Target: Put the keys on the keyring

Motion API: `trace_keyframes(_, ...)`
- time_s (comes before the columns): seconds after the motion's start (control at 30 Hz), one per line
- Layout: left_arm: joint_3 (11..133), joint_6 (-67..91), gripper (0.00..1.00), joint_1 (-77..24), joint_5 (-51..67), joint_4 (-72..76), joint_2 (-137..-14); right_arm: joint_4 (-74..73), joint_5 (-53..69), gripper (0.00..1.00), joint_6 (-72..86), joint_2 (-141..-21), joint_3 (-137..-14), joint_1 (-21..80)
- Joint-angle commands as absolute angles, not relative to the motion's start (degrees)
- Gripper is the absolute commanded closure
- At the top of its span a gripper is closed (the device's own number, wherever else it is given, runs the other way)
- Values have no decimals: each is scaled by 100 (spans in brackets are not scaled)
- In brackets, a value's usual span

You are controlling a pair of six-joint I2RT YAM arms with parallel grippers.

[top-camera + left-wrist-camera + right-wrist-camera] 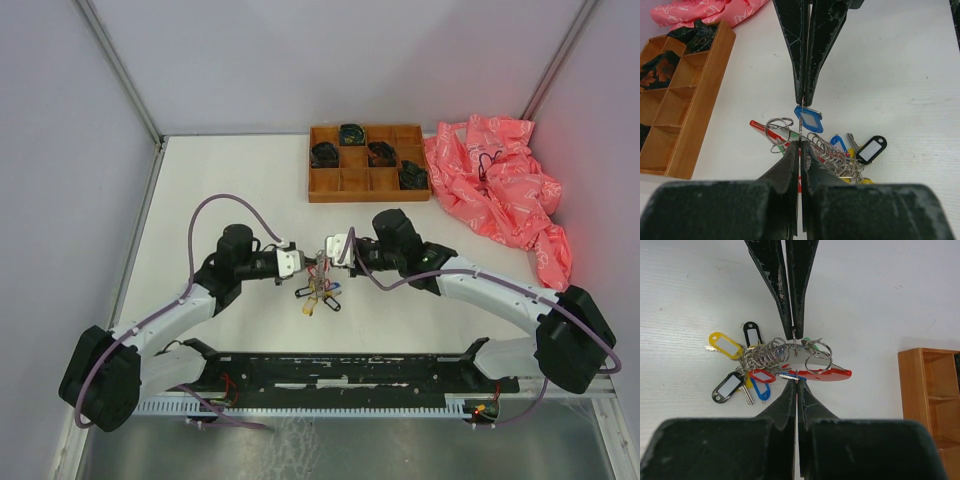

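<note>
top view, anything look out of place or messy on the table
A crumpled pink plastic sheet lies heaped beside the brown wooden compartment tray, at the far right. It looks like loose wrapping dumped there; nothing else seems spilled or broken.

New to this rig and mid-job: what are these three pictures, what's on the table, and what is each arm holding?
The left robot arm and right robot arm are bolted at the near edge of a white table. One picture looks down from above and behind them; the other two come from a camera on each wrist, with that arm's own tool at the bottom. On it lie a brown wooden compartment tray holding dark coiled items, a crumpled pink plastic bag and a bunch of silvery keys with coloured plastic tags. The left tool and right tool face each other over the bunch, both shut, the left pinching the thin silvery wire keyring, the right a blue-tagged key.
</note>
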State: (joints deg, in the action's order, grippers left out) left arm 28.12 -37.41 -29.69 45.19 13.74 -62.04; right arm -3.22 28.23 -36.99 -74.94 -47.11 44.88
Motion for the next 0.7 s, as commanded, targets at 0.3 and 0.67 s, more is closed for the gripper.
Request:
trace_keyframes(0.3, 2812, -4019, 97, -2962, 4856, 1582, -5994, -35, 2951, 99, -3984, -7184, -4747, 4644)
trace_keyframes(0.67, 2829, -3975, 97, -2962, 4799, 1582, -6014, -96, 2818, 99, -4139, -7154, -4721, 4765)
